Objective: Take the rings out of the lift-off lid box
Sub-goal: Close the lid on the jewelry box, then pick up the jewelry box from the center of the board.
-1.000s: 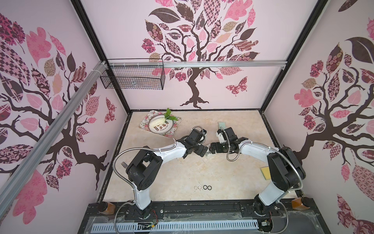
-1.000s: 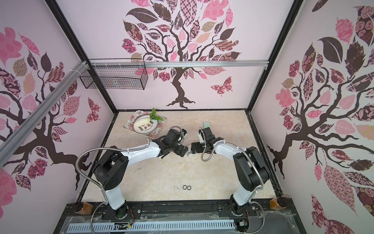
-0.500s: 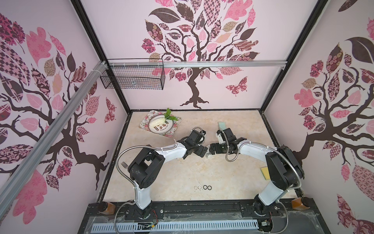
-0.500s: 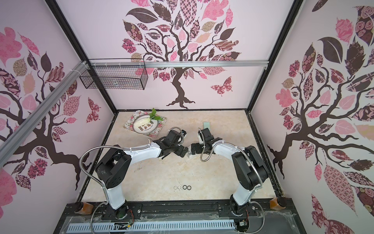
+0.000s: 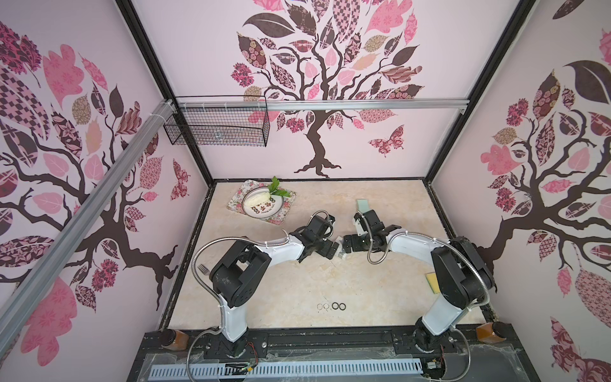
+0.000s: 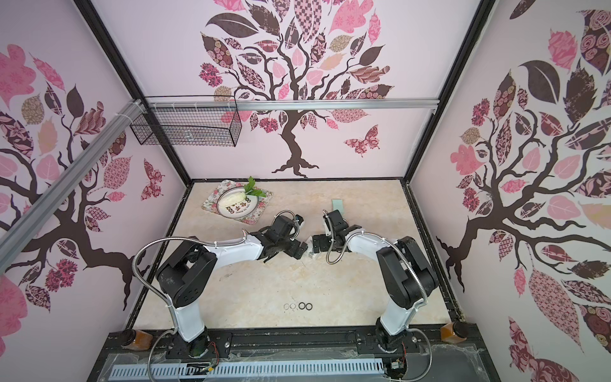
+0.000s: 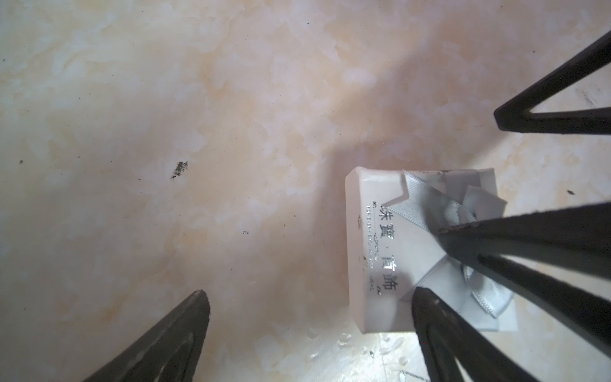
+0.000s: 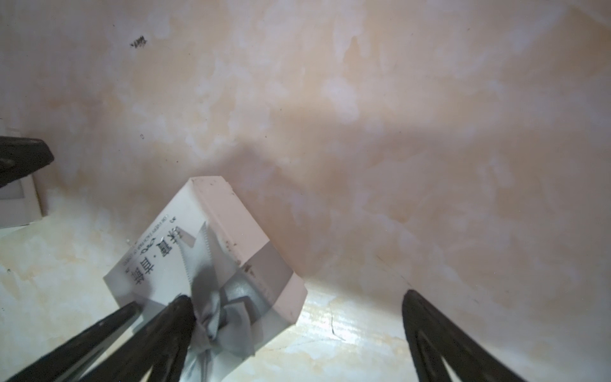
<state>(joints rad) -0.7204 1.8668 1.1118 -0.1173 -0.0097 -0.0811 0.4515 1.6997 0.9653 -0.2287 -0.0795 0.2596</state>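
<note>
Four rings point(image 5: 332, 306) point(image 6: 299, 306), two thin silvery and two black, are seen in both top views in a row on the table point(image 5: 264, 281) near its front edge. They are well apart from the white, grey-bowed box point(image 8: 231, 238), which is set mid-table between the left gripper point(image 7: 307, 294) and the right gripper point(image 8: 296, 297). Both grippers are spread wide, with nothing clasped.

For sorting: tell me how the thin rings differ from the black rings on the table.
The thin rings are silvery wire; the black rings are thicker. The thin rings lie nearer the left arm, the black rings nearer the right arm. Both pairs lie flat in one row.
</note>
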